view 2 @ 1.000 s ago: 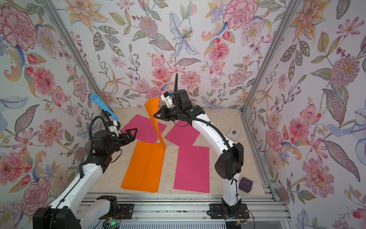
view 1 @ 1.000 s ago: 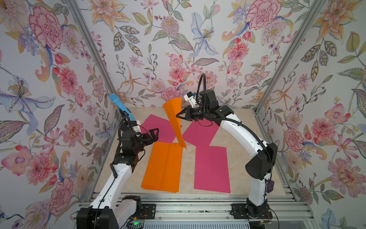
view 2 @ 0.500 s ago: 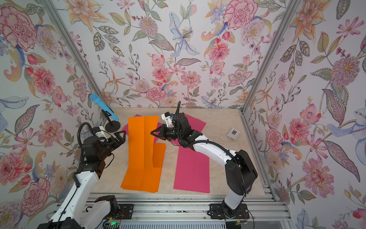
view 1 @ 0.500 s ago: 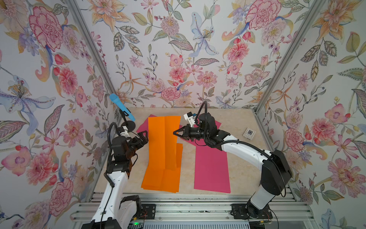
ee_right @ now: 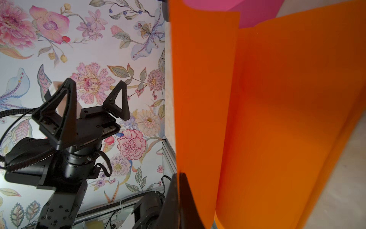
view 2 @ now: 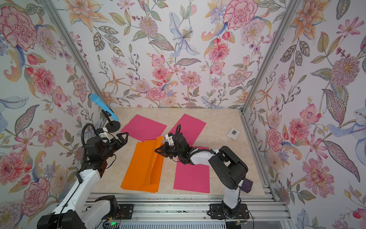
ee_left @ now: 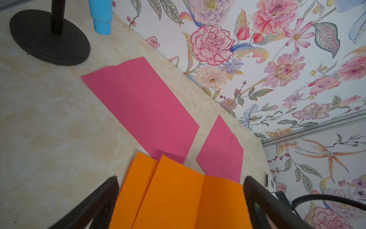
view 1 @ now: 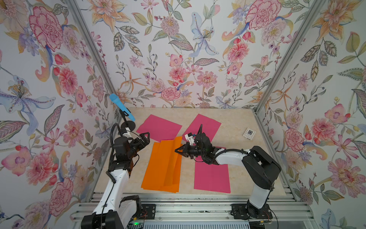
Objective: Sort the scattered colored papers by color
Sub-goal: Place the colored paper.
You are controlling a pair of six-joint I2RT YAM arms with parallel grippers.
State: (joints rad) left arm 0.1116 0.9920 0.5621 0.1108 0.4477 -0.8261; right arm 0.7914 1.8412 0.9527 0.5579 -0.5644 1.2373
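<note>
Curling in right gripper [view 1: 176, 150], thin creased rectangular orange sheet [view 1: 165, 160].

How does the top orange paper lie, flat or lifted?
Partly lifted: the right gripper holds an edge of the top orange paper raised.

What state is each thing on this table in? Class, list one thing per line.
left gripper, open and empty.
right gripper, shut on the top orange sheet's edge.
top orange sheet, held edge raised, rest draped on the pile.
orange pile, flat underneath.
back left pink sheet, flat, near edge under the orange.
back right pink sheet, flat, unstacked.
near pink sheet, flat, unstacked.
white card, lying flat.
</note>
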